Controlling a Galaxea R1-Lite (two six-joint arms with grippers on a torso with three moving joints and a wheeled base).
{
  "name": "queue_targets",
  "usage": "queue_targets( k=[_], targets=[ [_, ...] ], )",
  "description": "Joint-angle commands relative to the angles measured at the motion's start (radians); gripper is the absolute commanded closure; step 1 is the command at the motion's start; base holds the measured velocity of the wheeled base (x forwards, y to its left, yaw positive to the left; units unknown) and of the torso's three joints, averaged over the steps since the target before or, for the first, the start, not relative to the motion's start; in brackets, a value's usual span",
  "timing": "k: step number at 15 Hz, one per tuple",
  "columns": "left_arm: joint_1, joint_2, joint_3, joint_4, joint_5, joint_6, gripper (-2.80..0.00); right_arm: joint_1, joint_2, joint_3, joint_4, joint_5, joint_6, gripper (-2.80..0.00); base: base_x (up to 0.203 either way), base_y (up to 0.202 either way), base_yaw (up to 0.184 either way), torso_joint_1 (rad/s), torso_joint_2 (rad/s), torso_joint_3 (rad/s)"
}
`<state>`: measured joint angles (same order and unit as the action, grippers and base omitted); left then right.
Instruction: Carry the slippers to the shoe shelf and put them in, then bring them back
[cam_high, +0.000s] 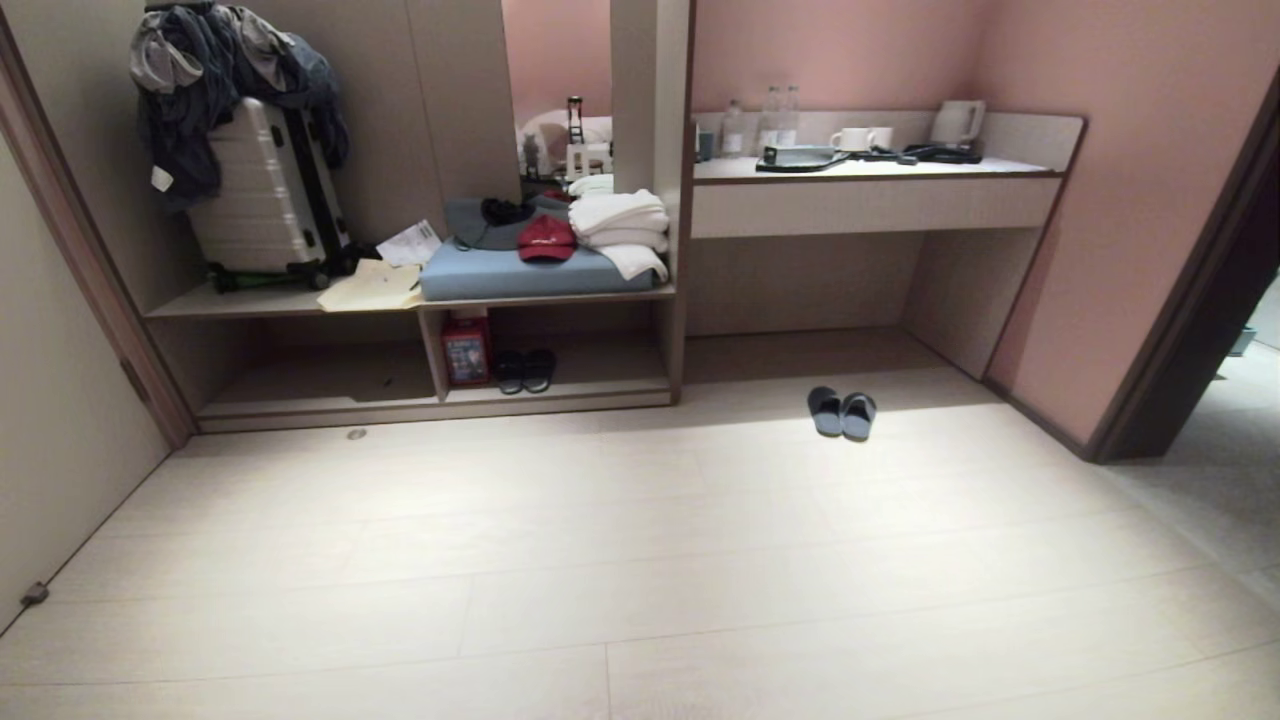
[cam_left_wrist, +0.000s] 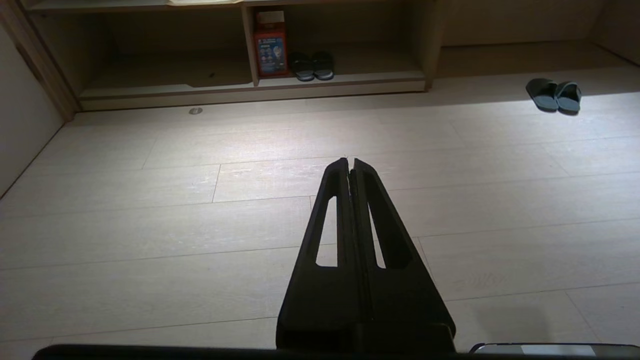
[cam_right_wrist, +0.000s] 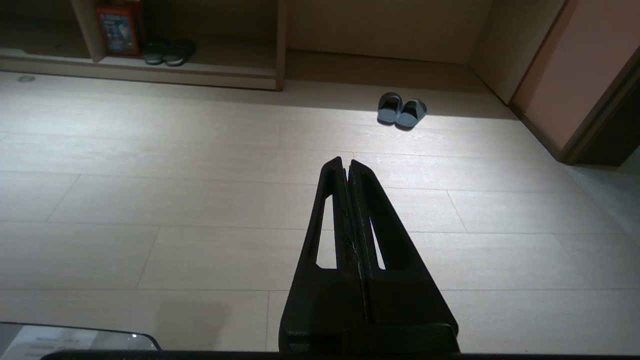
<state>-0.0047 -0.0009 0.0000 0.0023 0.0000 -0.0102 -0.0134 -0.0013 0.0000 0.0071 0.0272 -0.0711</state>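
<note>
From my station neither arm showed in the head view. Each wrist camera showed its own pincer: the left gripper (cam_left_wrist: 351, 161) and the right gripper (cam_right_wrist: 346, 160) both hung over bare floor (cam_high: 620, 560) with their fingers pressed together, holding nothing.

Farther out, the slippers (cam_high: 841, 412) lay side by side on the floor, touching, at the edge of the shadow under the desk counter (cam_high: 870, 200), well apart from both grippers. I could not make out their bands clearly.

Left of them stood the shoe shelf (cam_high: 560, 392). In its right-hand compartment a black pair (cam_high: 525, 370) sat beside a red box (cam_high: 466, 352) whose label I could not read. The left compartment was dim.

Above, a suitcase (cam_high: 265, 195) was partly hidden under heaped clothes (cam_high: 215, 70).
</note>
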Motion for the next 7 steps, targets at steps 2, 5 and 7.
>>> queue_targets(
  k=[2,5,7],
  targets=[
    [0.000,0.001,0.002,0.001,0.002,-0.001,0.00,-0.002,0.000,0.002,-0.001,0.001,-0.011,0.00,0.000,0.000,0.000,0.000,0.00,0.000],
    [0.000,0.001,0.002,-0.001,0.000,-0.001,0.00,0.000,0.000,0.002,-0.001,0.002,-0.016,0.00,0.000,0.000,0.000,0.000,0.00,0.000],
    [0.000,0.001,0.002,0.001,0.000,-0.001,0.00,0.000,0.000,0.002,-0.001,0.000,-0.015,0.00,0.000,0.000,0.000,0.000,0.00,0.000]
  ],
)
